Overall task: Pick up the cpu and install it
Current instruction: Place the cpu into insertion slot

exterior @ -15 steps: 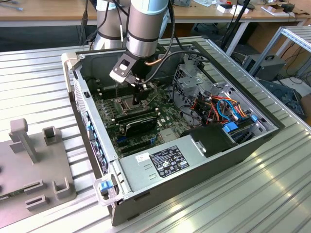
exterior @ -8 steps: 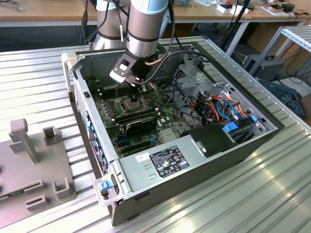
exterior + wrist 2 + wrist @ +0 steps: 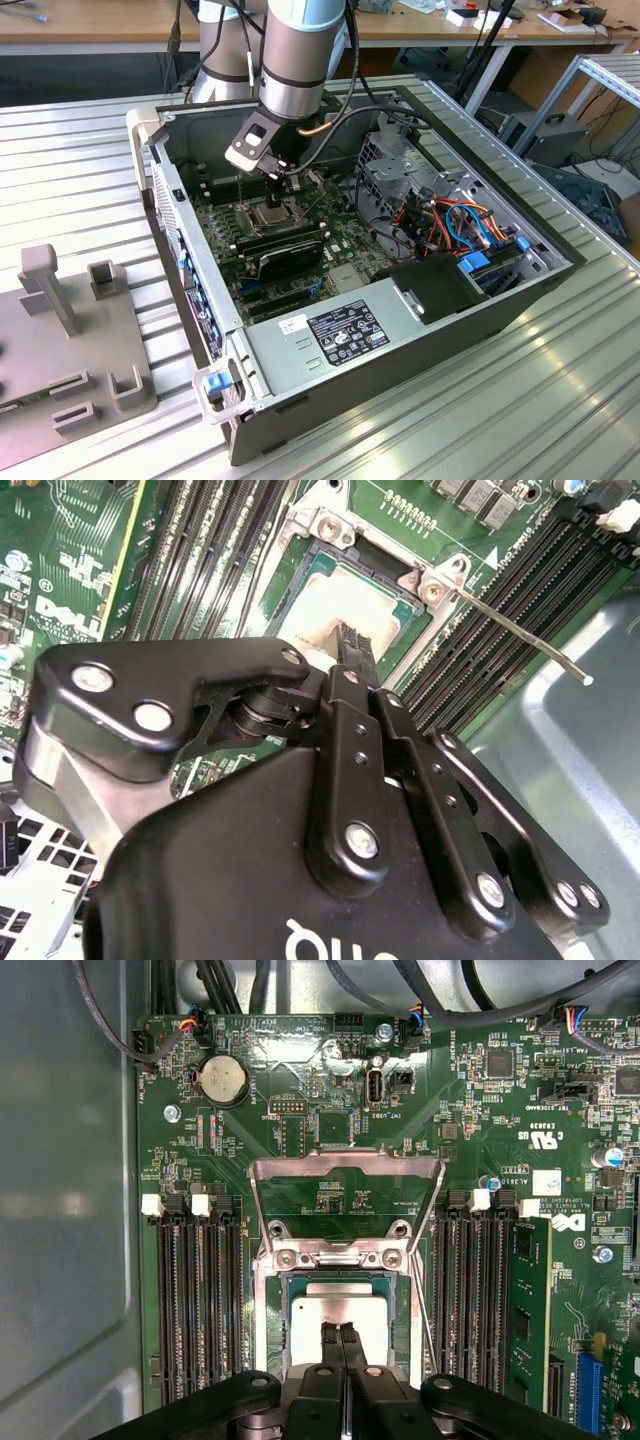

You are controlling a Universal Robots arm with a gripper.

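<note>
First wrist view looks down on the green motherboard (image 3: 300, 1090). The cpu (image 3: 310, 1320), a small flat square chip with a dull silver-grey metal top, lies inside the square metal-framed socket (image 3: 270, 1300). It looks level with the frame on the sides that show. Banks of long black memory slots (image 3: 195, 1300) flank the socket on 2 sides. The hinged metal load plate (image 3: 345, 1165) is swung up off the socket, so the chip is not yet clamped. In the second wrist view the thin wire lever (image 3: 520, 632) juts out free beside the socket.

The black 2-finger gripper (image 3: 340, 1332) holds nothing. Its 2 fingers are pressed together with no gap between them. The tips are over the middle of the chip's top, and whether they touch it cannot be told. In the exterior view the arm reaches down into the open grey computer case (image 3: 420, 370), which lies on a ribbed metal table (image 3: 540, 400).

The step in hand appears to be settling the chip into its seat. Any push should be light, straight down and centred, because sideways drag could skew the chip on the contacts beneath. All 4 edges should sit equally deep in the frame. A raised corner would call for lifting off, not for more force. The fingers should also keep clear of the raised plate and the lever.
</note>
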